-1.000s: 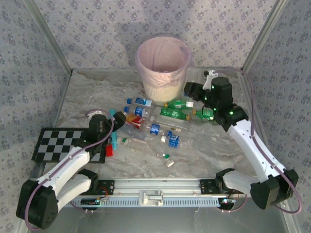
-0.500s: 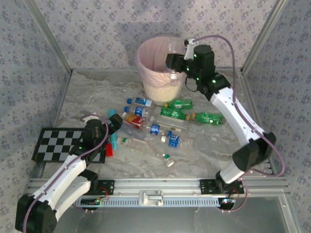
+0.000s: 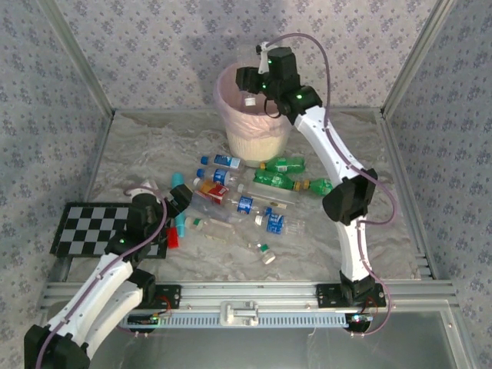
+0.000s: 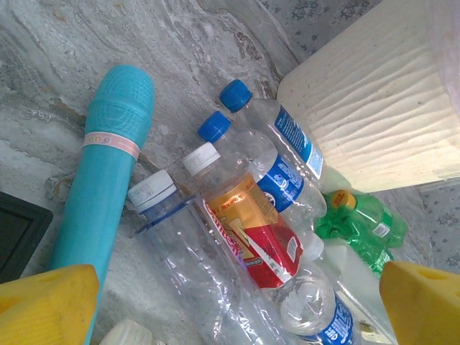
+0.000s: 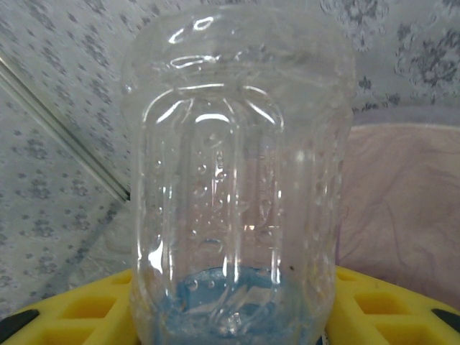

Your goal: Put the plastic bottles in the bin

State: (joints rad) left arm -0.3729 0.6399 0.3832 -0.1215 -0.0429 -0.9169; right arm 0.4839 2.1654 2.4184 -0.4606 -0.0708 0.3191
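Your right gripper (image 3: 248, 86) has its jaws clenched on a clear bottle (image 5: 237, 180), hanging over the mouth of the bin (image 3: 257, 142). Centre it inside the pink liner's rim and drop low before you let go, so it can't bounce off the edge. The left gripper (image 3: 182, 198) hangs with jaws released wide over the other bottles (image 3: 246, 201) on the tabletop (image 3: 138, 154) — line it up across the red-labelled bottle (image 4: 251, 237), clear of the teal tool (image 4: 108, 165).

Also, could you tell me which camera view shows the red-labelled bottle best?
The left wrist view: the red-labelled bottle lies close up, its white cap and red-yellow label plain. The top external view shows it small, a red patch among other bottles.
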